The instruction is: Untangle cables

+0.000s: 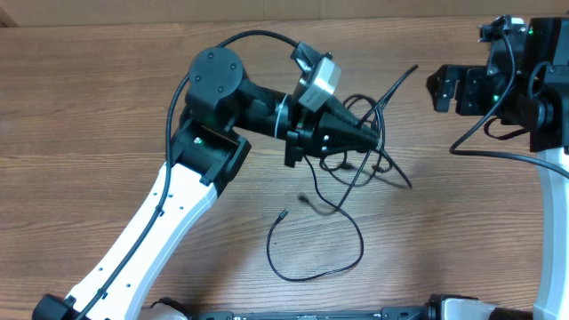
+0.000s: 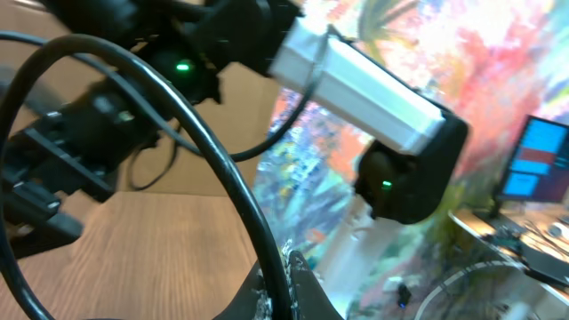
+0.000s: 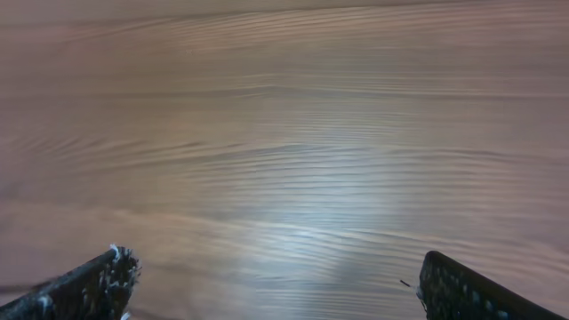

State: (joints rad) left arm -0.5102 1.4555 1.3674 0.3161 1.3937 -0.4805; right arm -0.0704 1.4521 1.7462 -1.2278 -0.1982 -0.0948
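Observation:
The cables (image 1: 373, 160) are thin black cords in a loose tangle at the table's middle. One cord loops down toward the front (image 1: 356, 253) and ends in a small plug (image 1: 283, 213). Another end sticks up to the right (image 1: 404, 76). My left gripper (image 1: 372, 133) is in the tangle, lifted and tilted. In the left wrist view its jaws (image 2: 286, 289) are shut on a black cord (image 2: 240, 196) that arcs up to the left. My right gripper (image 1: 442, 89) is at the far right, apart from the cords. Its fingers (image 3: 276, 289) are wide open and empty over bare wood.
The wooden table (image 1: 107, 107) fills the overhead view. The right arm's body (image 2: 373, 98) shows in the left wrist view, with a colourful wall and a monitor (image 2: 533, 160) behind it. Thick robot cables (image 1: 498, 142) hang by the right arm.

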